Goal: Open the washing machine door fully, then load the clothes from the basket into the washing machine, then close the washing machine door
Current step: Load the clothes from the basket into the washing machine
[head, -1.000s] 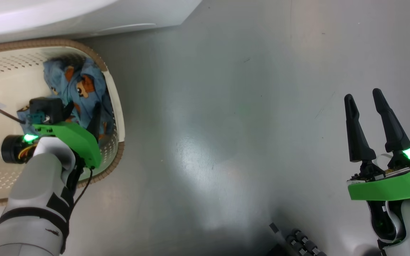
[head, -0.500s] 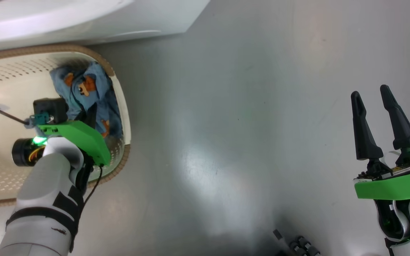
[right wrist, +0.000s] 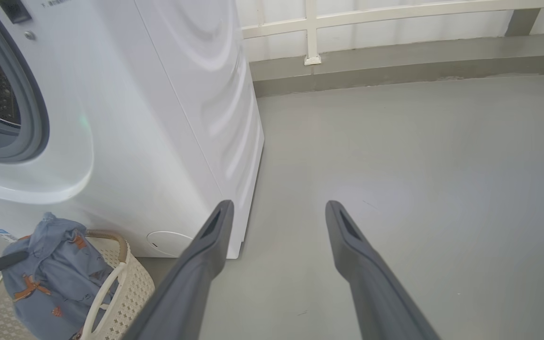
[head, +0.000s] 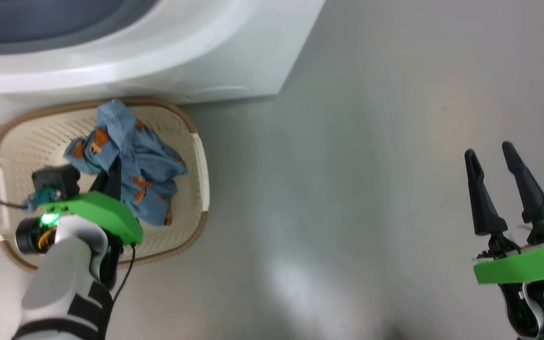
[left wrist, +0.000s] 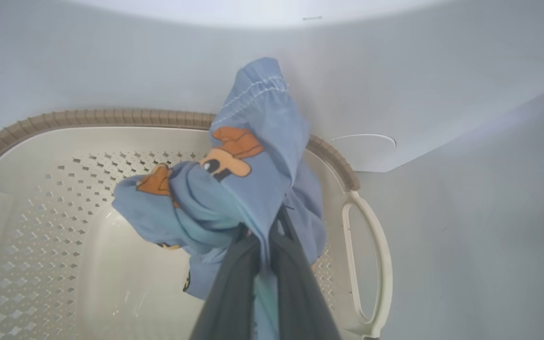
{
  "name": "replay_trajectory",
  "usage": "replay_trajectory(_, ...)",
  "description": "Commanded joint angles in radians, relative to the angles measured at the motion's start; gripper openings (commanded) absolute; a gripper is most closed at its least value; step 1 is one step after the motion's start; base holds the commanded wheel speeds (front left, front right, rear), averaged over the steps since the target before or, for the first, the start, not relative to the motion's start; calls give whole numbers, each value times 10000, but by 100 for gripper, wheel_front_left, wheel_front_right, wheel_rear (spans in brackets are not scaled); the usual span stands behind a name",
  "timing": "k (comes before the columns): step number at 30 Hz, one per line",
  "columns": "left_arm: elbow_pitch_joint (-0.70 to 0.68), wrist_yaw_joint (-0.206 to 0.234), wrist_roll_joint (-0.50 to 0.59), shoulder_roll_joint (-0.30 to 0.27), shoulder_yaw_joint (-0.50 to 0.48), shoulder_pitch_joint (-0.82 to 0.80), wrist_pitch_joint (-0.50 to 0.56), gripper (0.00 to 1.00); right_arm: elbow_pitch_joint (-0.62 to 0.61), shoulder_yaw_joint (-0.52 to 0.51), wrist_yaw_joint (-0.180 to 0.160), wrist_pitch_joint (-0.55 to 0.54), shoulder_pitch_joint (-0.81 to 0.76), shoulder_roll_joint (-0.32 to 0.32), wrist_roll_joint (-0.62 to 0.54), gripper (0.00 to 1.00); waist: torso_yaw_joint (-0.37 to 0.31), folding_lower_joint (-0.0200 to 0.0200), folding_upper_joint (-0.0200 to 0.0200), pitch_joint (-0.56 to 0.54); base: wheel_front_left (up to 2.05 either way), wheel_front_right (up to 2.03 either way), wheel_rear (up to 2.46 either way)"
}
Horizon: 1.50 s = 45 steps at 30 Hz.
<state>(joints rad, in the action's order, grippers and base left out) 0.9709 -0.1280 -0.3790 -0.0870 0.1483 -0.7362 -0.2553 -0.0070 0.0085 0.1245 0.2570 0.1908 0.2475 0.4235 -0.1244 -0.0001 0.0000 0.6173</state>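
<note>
Left of the head view, the left gripper is clamped tight on the blue clothes, bunched above the basket. The washer sits upper left. Lower right, the right gripper hangs wide open, empty, over the floor.

The clothes, light blue with orange figures, are bunched up in the basket, rising above its rim, pinched in the left gripper. The basket, cream, perforated and brown-rimmed, stands on the floor just before the white washing machine, whose grey-gasketed mouth is uncovered.
</note>
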Motion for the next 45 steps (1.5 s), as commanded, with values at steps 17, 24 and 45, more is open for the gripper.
replay_trajectory(17, -3548, -26, 1407, -268, -1395, 3095, -65, 0, 285, -86, 62, 48, -1769, 398, -184, 100, 1308, 1, 0, -3227, 0, 0, 0)
replay_trajectory(24, -4885, -27, 1560, -212, -1585, 4177, -65, 0, 346, -267, 62, 48, -2355, 391, -242, 100, 1523, 1, 0, -3994, 0, 0, 0)
replay_trajectory(45, -8888, -8, 2387, 270, -2732, 7727, -65, 0, 315, -669, 62, 48, -3500, 93, -297, 100, 1581, 1, 0, -5028, 0, 0, 0)
